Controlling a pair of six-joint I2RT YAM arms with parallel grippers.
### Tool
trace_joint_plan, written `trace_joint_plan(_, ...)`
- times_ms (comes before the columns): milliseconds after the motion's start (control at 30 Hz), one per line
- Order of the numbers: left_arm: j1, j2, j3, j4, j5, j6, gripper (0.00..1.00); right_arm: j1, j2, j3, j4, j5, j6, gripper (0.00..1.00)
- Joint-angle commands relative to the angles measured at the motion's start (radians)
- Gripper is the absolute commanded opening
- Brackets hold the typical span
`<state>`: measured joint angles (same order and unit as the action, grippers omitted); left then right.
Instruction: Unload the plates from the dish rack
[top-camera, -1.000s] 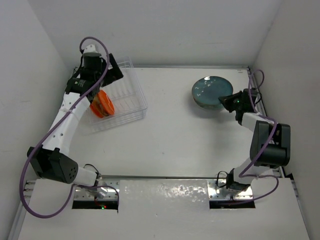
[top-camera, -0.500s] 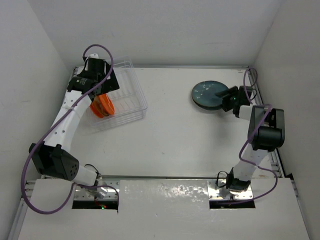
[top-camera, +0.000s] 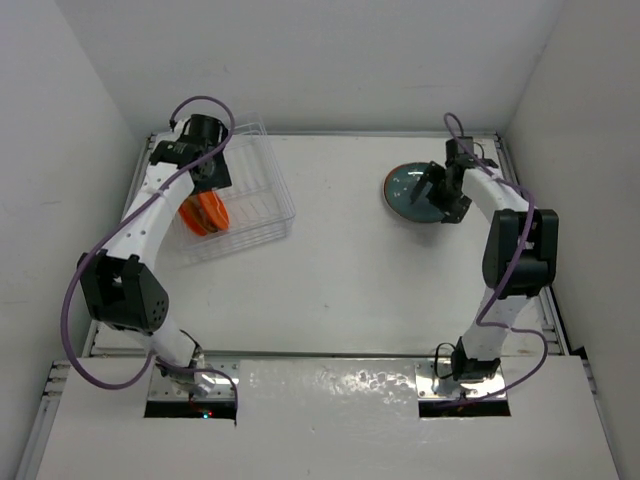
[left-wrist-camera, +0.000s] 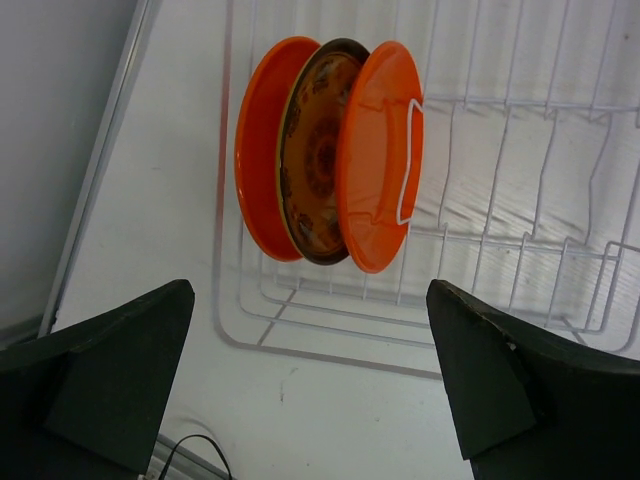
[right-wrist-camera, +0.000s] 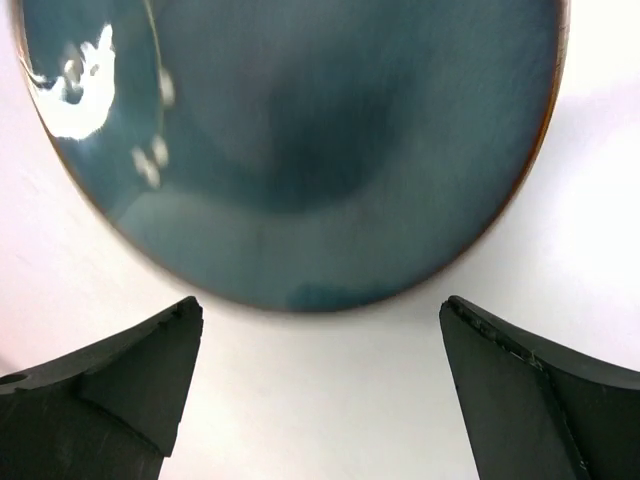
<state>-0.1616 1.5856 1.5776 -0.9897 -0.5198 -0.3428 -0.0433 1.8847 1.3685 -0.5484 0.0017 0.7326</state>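
The clear dish rack (top-camera: 268, 200) sits at the table's far left. Three plates stand on edge in its near-left slots (top-camera: 205, 213): two plain orange ones (left-wrist-camera: 378, 160) and a yellow-patterned one (left-wrist-camera: 315, 165) between them. My left gripper (top-camera: 212, 172) hovers over the rack, open, the plates just ahead of its fingers (left-wrist-camera: 310, 295). The dark teal plate (top-camera: 408, 188) lies flat on the table at the far right. My right gripper (top-camera: 443, 196) is open at its near rim, nothing between the fingers (right-wrist-camera: 322, 305); the teal plate (right-wrist-camera: 300, 150) fills the wrist view.
White walls close in the table (top-camera: 340, 280) on the left, back and right. A metal rail (top-camera: 330, 133) runs along the far edge. Purple cables (top-camera: 75, 290) loop off both arms.
My right gripper opened and let go of the teal plate, which now lies flat on the table. The left gripper shifted slightly over the rack toward the orange plates.
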Motion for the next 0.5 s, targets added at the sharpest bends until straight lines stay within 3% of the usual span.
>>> trace_joint_plan(0, 0.023, 0.039, 0.065, -0.018, -0.049, -0.016, 0.99, 0.064, 0.011, 0.047, -0.313, 0.11, -0.124, 0.99)
trace_joint_plan(100, 0.042, 0.089, 0.096, -0.032, -0.062, -0.038, 0.99, 0.077, -0.06, -0.031, -0.317, 0.139, -0.119, 0.99)
trace_joint_plan(200, 0.048, 0.141, 0.134, -0.032, -0.055, -0.039, 0.98, 0.126, -0.171, -0.068, -0.317, 0.262, -0.14, 0.99)
trace_joint_plan(300, 0.048, 0.201, 0.196, -0.043, -0.03, -0.039, 0.85, 0.155, -0.278, -0.127, -0.242, 0.215, -0.157, 0.99)
trace_joint_plan(400, 0.047, 0.252, 0.26, -0.064, -0.003, -0.059, 0.78, 0.166, -0.318, -0.154, -0.214, 0.146, -0.154, 0.99)
trace_joint_plan(467, 0.045, 0.276, 0.28, -0.067, 0.001, -0.077, 0.68, 0.172, -0.322, -0.178, -0.209, 0.123, -0.15, 0.99)
